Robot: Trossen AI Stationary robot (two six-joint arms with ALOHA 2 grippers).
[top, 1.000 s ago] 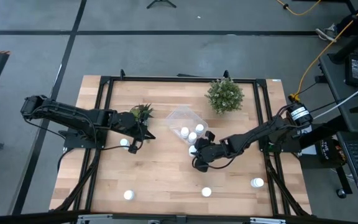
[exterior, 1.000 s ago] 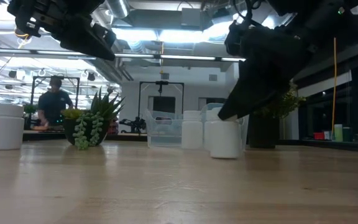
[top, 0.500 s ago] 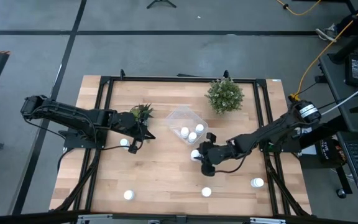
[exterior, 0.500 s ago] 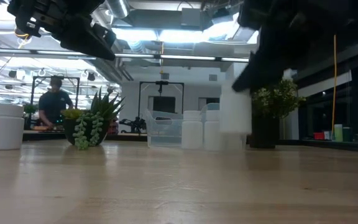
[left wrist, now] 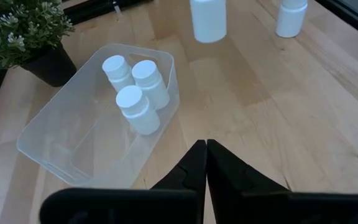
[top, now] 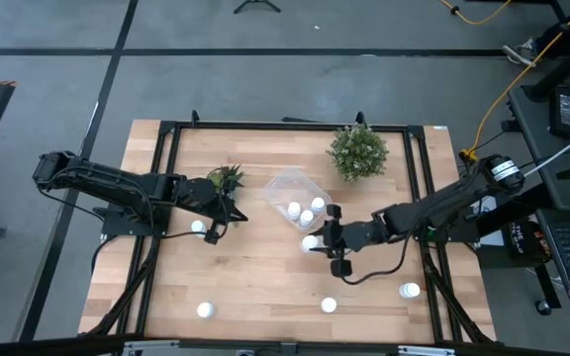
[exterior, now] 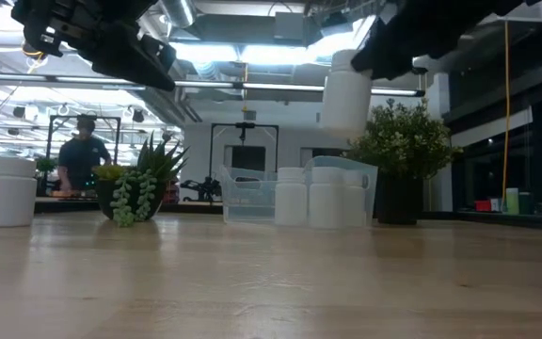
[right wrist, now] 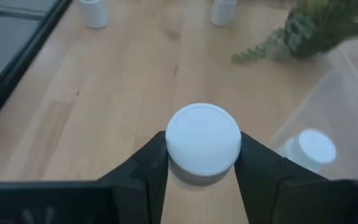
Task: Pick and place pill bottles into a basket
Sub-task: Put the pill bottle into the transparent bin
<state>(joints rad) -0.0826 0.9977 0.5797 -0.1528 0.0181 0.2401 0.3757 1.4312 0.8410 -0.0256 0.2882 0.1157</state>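
**Right pincer holding a pill bottle aloft beside the basket**

Near the centre of the high view, the right pincer [top: 317,243] grips a white pill bottle [top: 311,243], its two dark fingers [right wrist: 146,163] pressed against opposite sides just below the round cap. Seen from the low camera, this held bottle [exterior: 344,96] hangs upright in the upper middle of the frame, well clear of the wooden bench [exterior: 252,273]. From above it lies just below and right of the basket [top: 287,184], a clear plastic tub standing slightly above frame centre. Three more bottles stand together in the basket [left wrist: 73,155], caps up: one [left wrist: 116,70] nearest the bushy plant, a second [left wrist: 150,79] beside it and a third [left wrist: 135,107] touching both.

Left of centre in the high view, the left pincer [top: 228,213] hovers with its fingers closed on nothing, just below a small succulent plant [top: 226,178]. One loose bottle [top: 199,226] stands on the bench close to its lower left. Other bottles stand apart along the lower part of the frame: one at lower left [top: 204,310], one at lower centre [top: 329,306] and one at lower right [top: 410,291]. The bushy potted plant [top: 358,151] stands to the upper right of the basket. Beyond the bench, at the left of the low view, a person [exterior: 83,160] stands in the room behind.
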